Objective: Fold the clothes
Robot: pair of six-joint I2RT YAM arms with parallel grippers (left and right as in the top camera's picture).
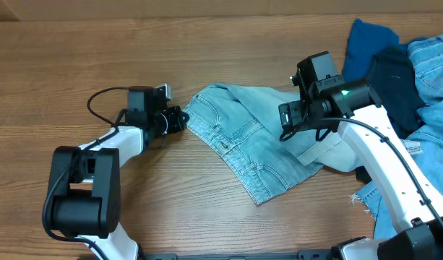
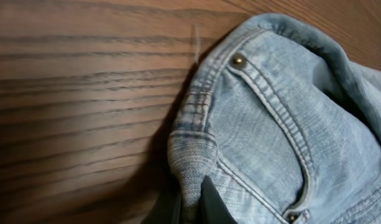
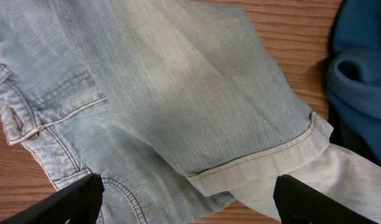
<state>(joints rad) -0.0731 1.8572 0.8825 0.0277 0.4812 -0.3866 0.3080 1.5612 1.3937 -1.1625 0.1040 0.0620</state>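
Between left gripper (image 2: 191,202) fingers: jeans (image 2: 271,124) waistband corner, pinched.

We are finding no words, numbers, brand marks or signs that we can read in any view. On the jeans (image 2: 271,124), the metal rivet (image 2: 239,60) at the pocket corner is showing no lettering that we can make out.
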